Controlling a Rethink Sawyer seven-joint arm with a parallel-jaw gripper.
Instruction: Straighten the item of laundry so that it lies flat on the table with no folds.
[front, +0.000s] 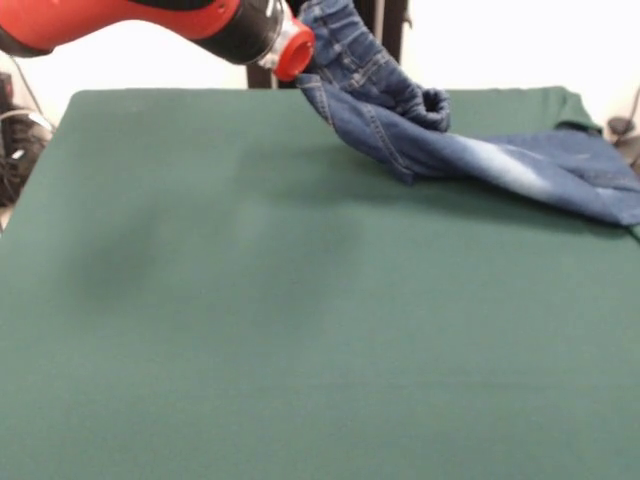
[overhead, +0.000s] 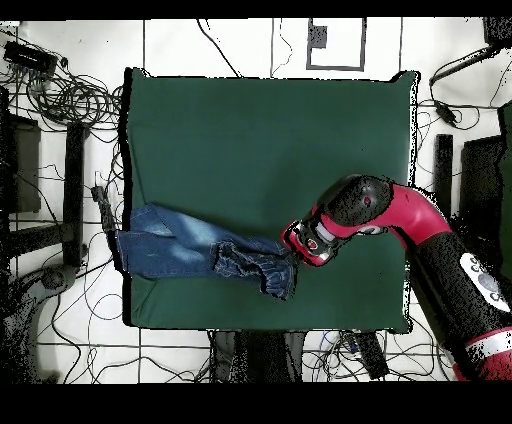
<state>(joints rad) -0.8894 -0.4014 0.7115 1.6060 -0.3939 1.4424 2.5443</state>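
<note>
Front view, left to right. The red and black arm (front: 150, 25) enters from the upper left and runs rightward, ending in a black wrist with a red collar near the top centre. The gripper itself is at the raised denim, closed on the jeans. Directly right of the collar, one end of the jeans (front: 480, 150) is lifted off the surface, bunched and creased, with tan stitching showing on the raised part. From there the garment slopes down to the right and lies along the far right part of the table (front: 250, 330), a faded whitish patch visible on the flat section. Its right end reaches the picture's right edge, at the table's side. The remainder of the green cloth is bare.

Overhead view, left to right. The jeans (overhead: 190, 252) lie near the table's (overhead: 260, 130) left edge, in its lower half, with one end hanging just past that edge. The left portion lies fairly flat. The right portion is crumpled into a dark, folded mass, which meets the tip of the arm (overhead: 370, 210). The arm reaches in from the lower right. Cables lie on the floor (overhead: 60, 90) around the table.
</note>
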